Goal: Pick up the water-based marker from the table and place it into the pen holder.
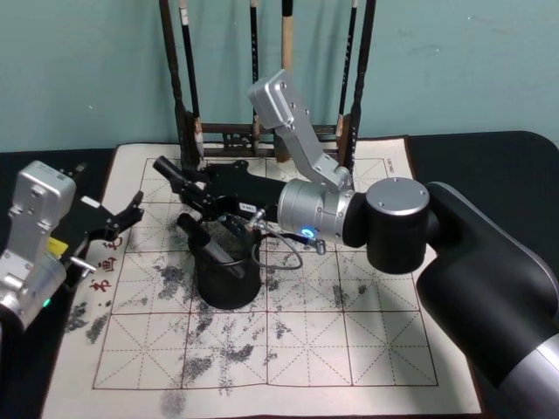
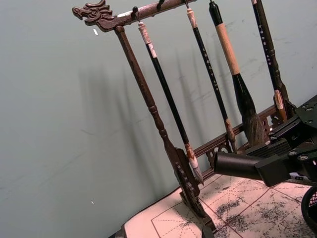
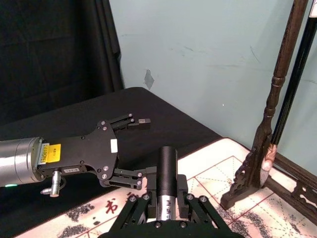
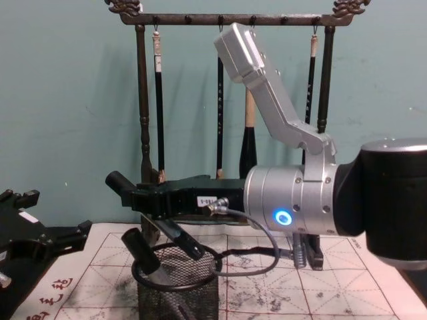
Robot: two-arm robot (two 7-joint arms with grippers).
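The right gripper (image 1: 188,205) reaches across the bench, its fingers closed around a black water-based marker (image 1: 171,175) and held just above the pen holder (image 1: 227,278), a round black wire-mesh cup directly beneath it on the ink-stained practice mat (image 1: 349,349).

A second dark, marker-like shaft (image 4: 142,251) leans out over the cup's rim below the gripper; whether it rests inside I cannot tell.

The left gripper (image 1: 112,223) waits off to the side of the working gripper, fingers spread and empty.

This looks like the placing step: the next move calls for tipping the marker downward, centring it over the opening, then letting go.

The chest view shows the marker's lower end at the rim, over the opening. The right wrist view shows its barrel side-on, clamped between the fingers (image 3: 130,210). The left wrist view shows the brush rack (image 2: 148,99) behind.
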